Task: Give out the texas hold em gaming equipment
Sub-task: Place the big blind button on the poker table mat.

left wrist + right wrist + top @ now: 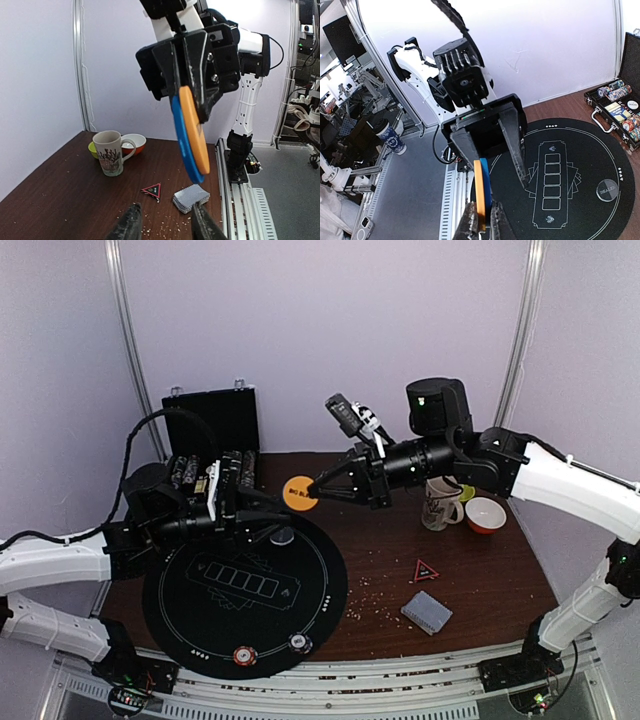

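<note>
Right gripper (483, 222) pinches orange disc (479, 192) and blue disc (487, 185) face to face, in the air over the far edge of the mat (585, 150). Orange disc print too small to read. Left gripper (167, 226) faces them, jaws partly apart, empty. Clear grey disc (608, 190) on mat reads "DEALER". Card deck (427, 612) lies near front right edge of the table (480, 580).

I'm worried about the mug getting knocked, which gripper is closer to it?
Right. The right gripper, holding the orange disc and blue disc, is left of the mug; the left gripper sits farther left, beyond those discs.
</note>
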### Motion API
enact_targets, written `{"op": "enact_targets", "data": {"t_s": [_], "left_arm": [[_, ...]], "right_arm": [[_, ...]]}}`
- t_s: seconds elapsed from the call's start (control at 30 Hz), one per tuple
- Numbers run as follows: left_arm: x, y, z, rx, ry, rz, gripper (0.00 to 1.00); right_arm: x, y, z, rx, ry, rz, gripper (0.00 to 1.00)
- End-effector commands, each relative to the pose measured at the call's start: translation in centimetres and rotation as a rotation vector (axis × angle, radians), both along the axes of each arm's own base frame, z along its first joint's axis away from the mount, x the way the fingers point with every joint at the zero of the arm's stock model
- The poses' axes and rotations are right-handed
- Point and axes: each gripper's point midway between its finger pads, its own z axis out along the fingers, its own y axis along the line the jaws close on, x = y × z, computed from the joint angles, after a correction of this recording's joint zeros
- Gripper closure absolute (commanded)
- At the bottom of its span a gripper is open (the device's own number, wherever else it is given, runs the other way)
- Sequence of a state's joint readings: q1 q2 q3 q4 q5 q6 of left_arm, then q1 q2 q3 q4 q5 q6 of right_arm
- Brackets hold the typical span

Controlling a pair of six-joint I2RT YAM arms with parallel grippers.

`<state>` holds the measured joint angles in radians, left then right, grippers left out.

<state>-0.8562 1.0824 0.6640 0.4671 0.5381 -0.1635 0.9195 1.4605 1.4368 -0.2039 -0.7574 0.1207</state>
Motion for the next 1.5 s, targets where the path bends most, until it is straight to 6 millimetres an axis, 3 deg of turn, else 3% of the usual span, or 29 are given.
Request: {"op": "enact_targets", "data": {"t_s": [0.0,0.07,0.27,0.5,0.77,0.9,1.1,1.3,1.4,1.47], "left_arm": [[-0.6,-0.1,2.4,-0.054,-0.049,-0.040,0.74],[-0.7,0.0,2.4,-0.056,-0.052,-0.041,0.75],[-0.8,0.0,2.8,-0.062,-0.075,-0.046,0.66],[-0.9,0.0,3.3,-0.073,-0.088,-0.051,0.84],[-1.0,0.1,3.4,-0.077,-0.091,-0.050,0.86],[-1.0,0.1,3.4,-0.083,-0.096,-0.055,1.00],[-0.8,0.5,2.8,-0.092,-0.056,-0.026,1.00],[0.2,1.3,0.4,-0.060,0.022,0.037,1.00],[2.1,2.7,-1.9,0.003,0.057,0.129,0.77],[3.6,3.5,-4.0,0.110,0.027,0.230,0.59]], "right_arm": [[-0.2,0.6,0.3,0.032,0.028,0.032,1.00],[-0.1,0.7,0.0,0.027,0.034,0.030,1.00],[0.1,1.0,-0.2,0.024,0.041,0.028,1.00],[0.2,1.1,-0.3,0.019,0.047,0.028,1.00],[0.3,1.2,-0.7,0.006,0.051,0.018,1.00],[0.2,1.4,-1.0,0.000,0.059,0.028,1.00],[0.7,1.1,-2.2,-0.016,0.047,0.003,1.00],[1.7,1.7,-4.4,-0.026,0.076,-0.023,1.00],[3.7,1.4,-5.6,-0.018,0.133,-0.105,1.00],[5.8,1.2,-7.5,-0.035,0.210,-0.201,1.00]]}}
